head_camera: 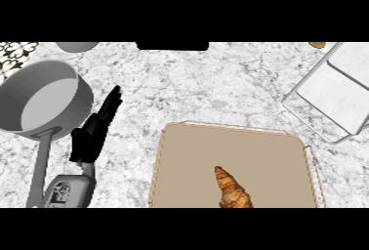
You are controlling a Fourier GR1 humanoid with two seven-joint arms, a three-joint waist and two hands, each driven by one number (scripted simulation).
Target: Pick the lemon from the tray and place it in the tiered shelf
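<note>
Croissant [232, 190] alone shows on the tray [194, 156]; left hand [89, 137] rests open, empty, beside the saucepan [47, 97], probably idle.

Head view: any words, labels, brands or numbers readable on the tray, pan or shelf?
None readable.
The tray, the pan and the tiered shelf carry no markings.
The tile in the upper left corner shows only an ornamental pattern, no letters.
</note>
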